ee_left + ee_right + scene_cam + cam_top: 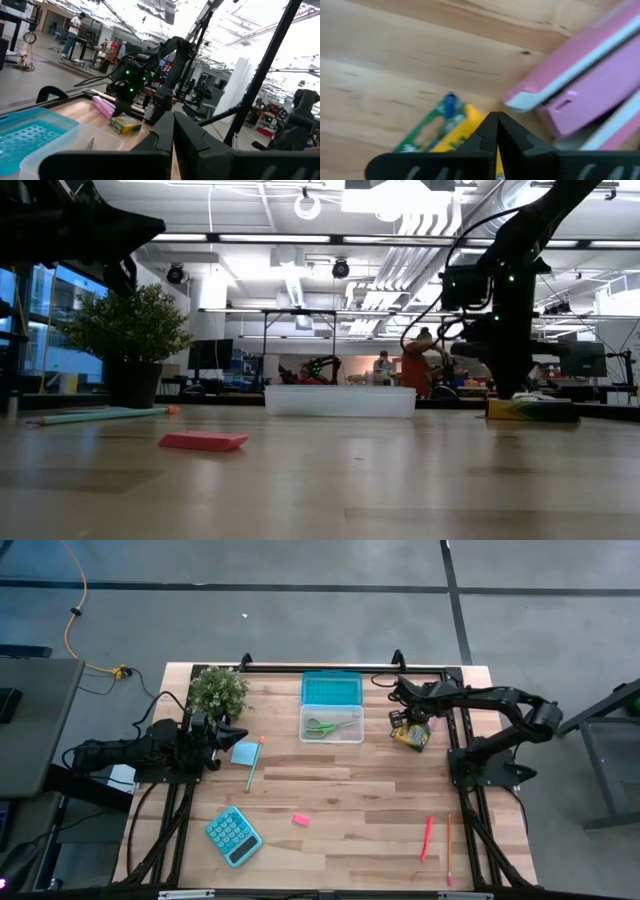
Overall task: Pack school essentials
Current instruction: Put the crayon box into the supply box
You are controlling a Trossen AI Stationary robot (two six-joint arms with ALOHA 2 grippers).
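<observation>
Right gripper (492, 122): fingers pressed together, nothing between them; it hangs over the crayon box (411, 736) at the far right of the table (350, 850).
Crayon box: yellow and green, lying flat and skewed to the table's edges, just right of the bin (331, 724); the right wrist view shows only one end past the fingers.
Packet (585, 90): pink and white, beside the crayon box; cut off by the frame.
Left gripper (228, 732): closed and empty, pointing toward the bin, just past the plant (219, 690) at the left edge.
Note pad (245, 753): light blue, flat, beside the left gripper.
Teal pen (253, 765): long axis runs near to far, touching the note pad's right side.
Scissors (330, 726): green handles, lying crosswise in the clear bin; the teal lid (331, 690) lies behind it.
Eraser (301, 819): pink, alone mid-table, open wood all round.
Red pen (427, 838) and pencil (449, 845): side by side, near to far, close to the right front corner.
Calculator (233, 836): teal, tilted, near the left front.
Hard to make out: the crayon box's print.
</observation>
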